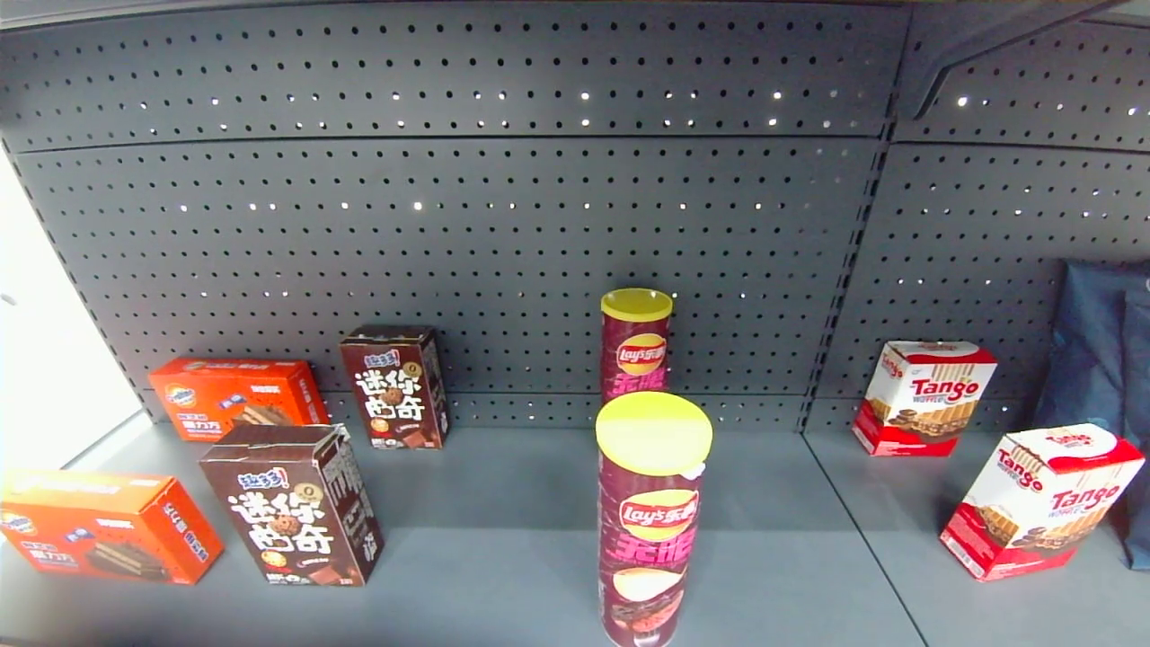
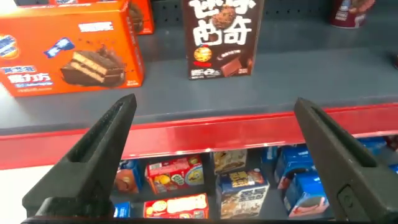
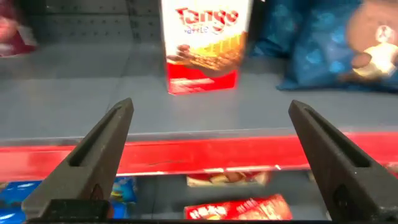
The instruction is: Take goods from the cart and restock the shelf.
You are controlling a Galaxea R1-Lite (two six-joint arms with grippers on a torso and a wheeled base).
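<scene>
On the grey shelf [image 1: 503,557] stand two maroon chip cans with yellow lids, one in front [image 1: 652,517] and one at the back [image 1: 635,344]. Left of them are two dark cookie boxes [image 1: 296,514] [image 1: 395,385] and two orange cake boxes [image 1: 103,526] [image 1: 235,395]. Two red-and-white wafer boxes [image 1: 1042,499] [image 1: 924,395] stand on the right. My left gripper [image 2: 214,162] is open before the shelf's red front edge [image 2: 205,134], facing an orange cake box [image 2: 71,53] and a cookie box [image 2: 224,37]. My right gripper [image 3: 211,162] is open in front of a wafer box [image 3: 204,43].
A perforated grey back panel [image 1: 449,225] closes the shelf. Blue bags [image 1: 1101,350] fill the far right; a blue bag [image 3: 329,43] also stands beside the wafer box. A lower shelf holds several packaged goods [image 2: 236,186]. Open floor lies between the cookie boxes and the cans.
</scene>
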